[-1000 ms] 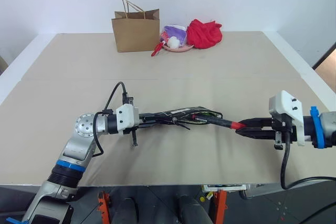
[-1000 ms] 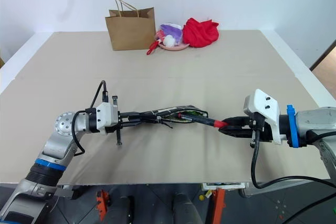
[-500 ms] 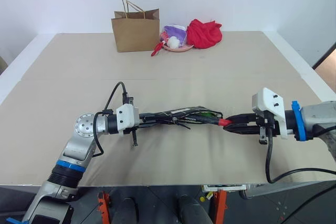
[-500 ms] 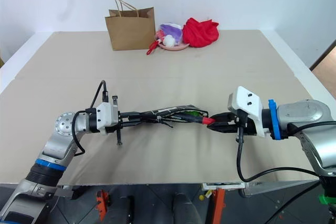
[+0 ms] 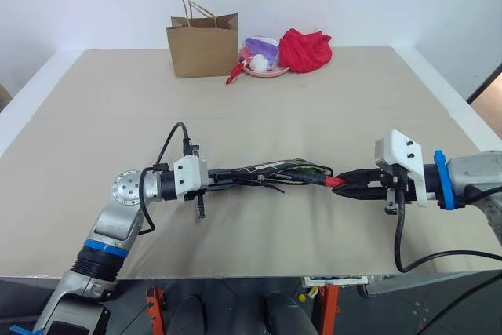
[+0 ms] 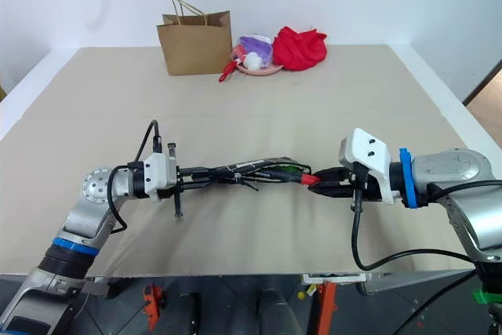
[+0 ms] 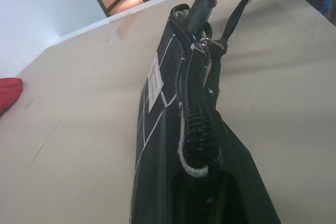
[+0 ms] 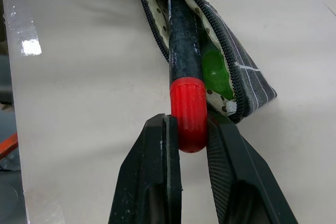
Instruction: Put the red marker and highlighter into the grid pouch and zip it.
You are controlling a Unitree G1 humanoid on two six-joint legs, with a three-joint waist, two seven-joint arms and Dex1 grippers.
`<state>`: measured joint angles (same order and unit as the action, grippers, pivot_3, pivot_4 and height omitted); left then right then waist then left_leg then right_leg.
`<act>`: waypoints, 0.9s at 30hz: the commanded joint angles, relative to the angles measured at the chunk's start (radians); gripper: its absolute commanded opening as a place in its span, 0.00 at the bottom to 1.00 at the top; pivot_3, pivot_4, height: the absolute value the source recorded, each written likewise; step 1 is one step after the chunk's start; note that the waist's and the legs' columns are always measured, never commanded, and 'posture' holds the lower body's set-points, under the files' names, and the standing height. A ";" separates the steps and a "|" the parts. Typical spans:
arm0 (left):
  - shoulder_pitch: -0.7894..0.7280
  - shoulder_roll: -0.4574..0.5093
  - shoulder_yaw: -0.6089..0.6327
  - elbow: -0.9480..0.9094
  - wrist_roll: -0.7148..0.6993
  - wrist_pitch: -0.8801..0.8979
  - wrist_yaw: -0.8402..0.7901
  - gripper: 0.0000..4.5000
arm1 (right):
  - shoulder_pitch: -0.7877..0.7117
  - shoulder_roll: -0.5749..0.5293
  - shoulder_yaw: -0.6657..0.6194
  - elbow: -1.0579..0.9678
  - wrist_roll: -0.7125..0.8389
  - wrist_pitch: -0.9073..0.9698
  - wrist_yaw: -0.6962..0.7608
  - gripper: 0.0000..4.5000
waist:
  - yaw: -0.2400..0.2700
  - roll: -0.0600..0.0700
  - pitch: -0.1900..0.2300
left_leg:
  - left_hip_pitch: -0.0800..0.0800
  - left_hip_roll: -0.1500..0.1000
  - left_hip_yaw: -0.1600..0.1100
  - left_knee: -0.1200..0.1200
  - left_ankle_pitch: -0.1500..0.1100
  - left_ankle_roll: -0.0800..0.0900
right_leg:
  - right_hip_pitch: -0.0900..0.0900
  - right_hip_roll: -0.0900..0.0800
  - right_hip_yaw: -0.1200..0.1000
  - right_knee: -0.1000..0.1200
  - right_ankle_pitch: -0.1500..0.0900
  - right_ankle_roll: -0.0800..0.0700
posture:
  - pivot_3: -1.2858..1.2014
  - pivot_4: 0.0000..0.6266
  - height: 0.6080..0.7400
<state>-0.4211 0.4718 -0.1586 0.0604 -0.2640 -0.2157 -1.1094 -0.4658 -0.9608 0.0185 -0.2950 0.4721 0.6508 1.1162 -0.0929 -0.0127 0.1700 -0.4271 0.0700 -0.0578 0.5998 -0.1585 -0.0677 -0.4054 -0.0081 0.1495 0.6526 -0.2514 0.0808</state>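
Observation:
My left gripper [image 5: 227, 176] is shut on the left end of the grid pouch [image 5: 267, 169], holding it level just above the table. The pouch's mouth is open toward the right, with the zipper pull [image 7: 210, 45] hanging beside it. My right gripper [image 5: 343, 187] is shut on the red end of the red marker [image 8: 188, 114]. The marker's black barrel reaches into the open mouth. The green highlighter [image 8: 215, 74] lies inside the pouch next to the barrel.
At the table's far edge stand a brown paper bag [image 5: 202, 45], a pink dish [image 5: 265, 71] holding small items, and a red cloth bundle [image 5: 304, 49]. The beige table [image 5: 353, 115] is wide, and its front edge runs just below both arms.
My right gripper has moved left toward the pouch with the marker, and the barrel now sits deeper in the mouth. The left arm and pouch have stayed still.

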 commanded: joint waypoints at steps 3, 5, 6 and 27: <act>0.009 -0.009 0.002 -0.051 -0.004 0.000 0.016 0.00 | -0.082 0.079 0.079 0.017 -0.024 0.036 -0.037 0.09 | 0.011 0.000 0.001 | -0.001 0.000 -0.001 -0.001 0.002 0.001 | 0.000 0.001 0.000 0.001 0.000 0.001 | 0.52 0.24 1.00; 0.010 -0.009 0.002 -0.053 -0.004 0.001 0.018 0.00 | -0.083 0.086 0.075 0.019 -0.016 0.051 -0.043 0.09 | 0.021 0.000 0.001 | -0.003 0.000 -0.001 0.000 0.002 0.001 | 0.000 0.000 0.000 0.001 -0.001 0.001 | 0.52 0.24 1.00; 0.011 -0.009 0.002 -0.054 -0.004 0.001 0.018 0.00 | -0.083 0.087 0.075 0.018 -0.017 0.053 -0.044 0.09 | 0.023 0.000 0.001 | -0.004 0.000 -0.001 0.000 0.002 0.001 | -0.001 0.000 0.000 0.000 -0.001 0.002 | 0.52 0.24 1.00; -0.007 0.006 -0.007 -0.041 -0.026 0.007 -0.056 0.00 | -0.088 -0.015 0.092 -0.036 -0.078 -0.029 0.042 0.09 | 0.020 0.000 0.001 | -0.003 0.000 -0.001 -0.001 0.001 0.001 | -0.002 0.000 0.000 0.000 -0.001 0.004 | 0.52 0.24 1.00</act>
<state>-0.4054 0.4796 -0.1618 0.0556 -0.2705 -0.2084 -1.1553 -0.5213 -0.9814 0.1214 -0.2934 0.3892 0.6271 1.1568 -0.0733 -0.0123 0.1708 -0.4304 0.0695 -0.0584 0.5987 -0.1577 -0.0665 -0.4072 -0.0081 0.1493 0.6531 -0.2524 0.0850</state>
